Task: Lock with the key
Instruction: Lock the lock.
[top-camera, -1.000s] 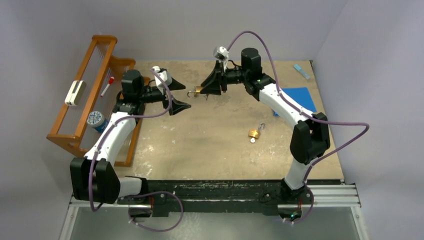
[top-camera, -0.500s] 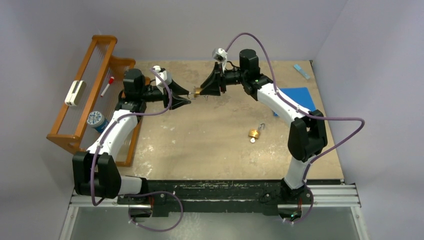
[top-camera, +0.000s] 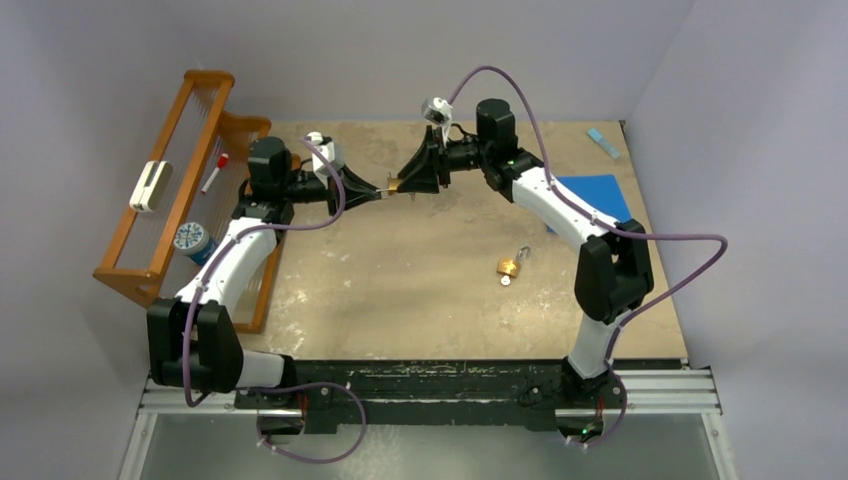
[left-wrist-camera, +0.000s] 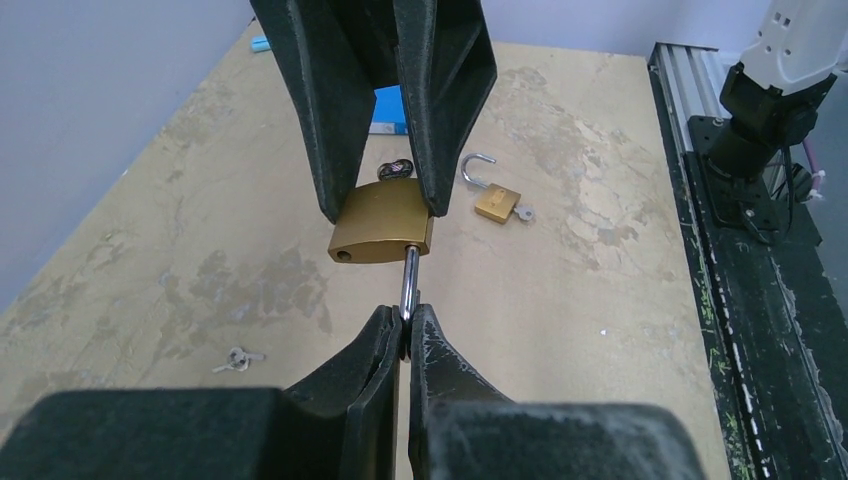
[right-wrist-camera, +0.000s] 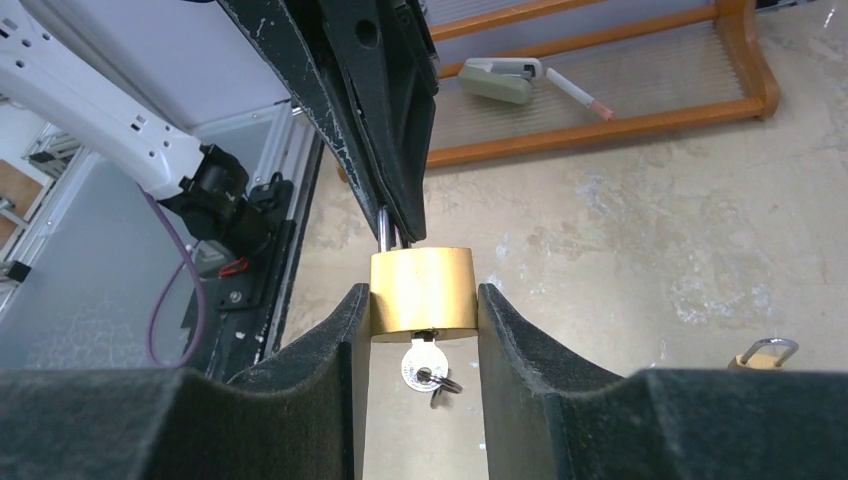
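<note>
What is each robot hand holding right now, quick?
Left gripper: shut on the shackle of the padlock.
Right gripper: shut on that padlock's body, with the key in it.

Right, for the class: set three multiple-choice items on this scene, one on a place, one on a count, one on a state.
1. Where is the spare padlock? A on the table; B in the left gripper; C in the right gripper.
2. How many padlocks show? A one; B two; C three.
3. The left gripper is: A wide open; B shut on the shackle of the held padlock; C shut on a loose key.

1 A: it lies on the table, apart from both grippers.
2 B: one held, one lying.
3 B: it pinches the shackle while the right gripper clamps the held padlock.
</note>
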